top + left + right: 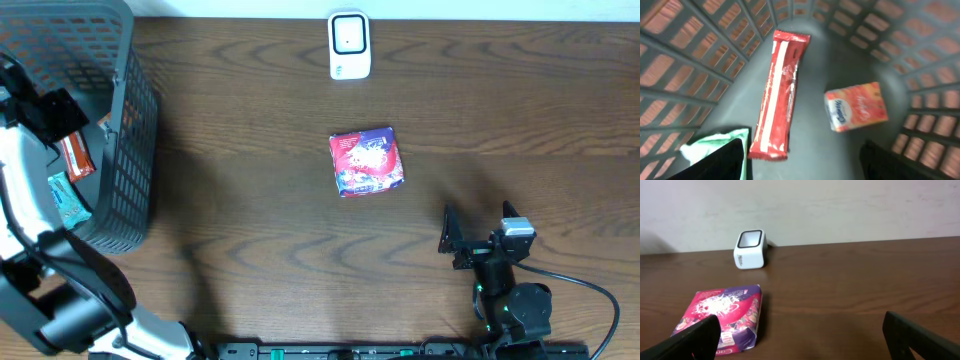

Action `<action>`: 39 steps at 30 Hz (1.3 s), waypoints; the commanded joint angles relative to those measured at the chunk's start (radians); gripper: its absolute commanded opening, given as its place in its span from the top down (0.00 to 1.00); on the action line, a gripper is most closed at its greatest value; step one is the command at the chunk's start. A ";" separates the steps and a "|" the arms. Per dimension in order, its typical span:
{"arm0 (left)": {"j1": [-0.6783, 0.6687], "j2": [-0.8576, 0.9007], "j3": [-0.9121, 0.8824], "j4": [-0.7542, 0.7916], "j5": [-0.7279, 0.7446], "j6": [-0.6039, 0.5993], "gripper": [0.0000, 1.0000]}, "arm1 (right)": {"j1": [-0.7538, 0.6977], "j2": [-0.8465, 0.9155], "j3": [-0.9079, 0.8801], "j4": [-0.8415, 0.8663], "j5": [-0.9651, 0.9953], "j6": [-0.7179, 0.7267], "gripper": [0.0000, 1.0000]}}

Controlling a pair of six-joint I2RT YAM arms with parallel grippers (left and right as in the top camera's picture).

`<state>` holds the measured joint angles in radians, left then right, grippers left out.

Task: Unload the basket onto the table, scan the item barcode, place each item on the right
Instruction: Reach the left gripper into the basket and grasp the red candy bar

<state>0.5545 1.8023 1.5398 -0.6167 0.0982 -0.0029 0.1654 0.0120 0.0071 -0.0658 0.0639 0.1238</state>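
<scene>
The left claw hung inside the grey basket with its two dark fingers spread apart and nothing between them. Below it, on the basket floor, a long red snack bar lay flat, its near end reaching in between the fingers but gripped by neither. Just right of the bar, and apart from it, lay a small orange tissue pack. A pale green packet showed under the left finger, partly hidden by it. The basket stood at the far left corner of the bench.

The right claw hovered low near the near edge, toward the right end, with its fingers spread wide and empty. It faced the far edge. Ahead of it and to its left, a pink and purple packet lay flat about the middle of the bench, well apart from the claw. Beyond the packet a white scanner stood at the far edge, around the middle, with its dark-framed window turned upward.
</scene>
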 commanded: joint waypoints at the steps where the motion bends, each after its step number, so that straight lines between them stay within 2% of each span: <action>1: 0.001 0.074 -0.011 0.029 -0.032 0.011 0.26 | -0.016 -0.006 -0.002 -0.003 0.002 -0.009 0.01; 12: 0.001 0.304 -0.011 0.148 -0.191 0.040 0.25 | -0.016 -0.006 -0.002 -0.003 0.002 -0.009 0.01; 20: 0.001 0.361 -0.011 0.162 -0.169 0.051 0.26 | -0.016 -0.006 -0.002 -0.003 0.002 -0.009 0.01; 21: 0.001 0.366 -0.011 0.156 -0.165 0.051 0.31 | -0.016 -0.006 -0.002 -0.003 0.002 -0.009 0.01; 24: 0.001 0.377 -0.013 0.143 -0.162 0.051 0.66 | -0.016 -0.006 -0.002 -0.003 0.002 -0.009 0.01; 27: 0.001 0.376 -0.012 0.132 -0.162 0.051 0.92 | -0.016 -0.006 -0.002 -0.003 0.002 -0.009 0.01; 34: 0.000 0.281 -0.010 0.071 -0.162 0.049 0.93 | -0.016 -0.006 -0.002 -0.003 0.002 -0.009 0.01; 39: -0.002 0.096 -0.009 0.072 -0.148 -0.021 0.93 | -0.016 -0.006 -0.002 -0.003 0.002 -0.009 0.01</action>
<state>0.5537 2.0571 1.5276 -0.5510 -0.0566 0.0284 0.1654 0.0120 0.0071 -0.0658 0.0635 0.1238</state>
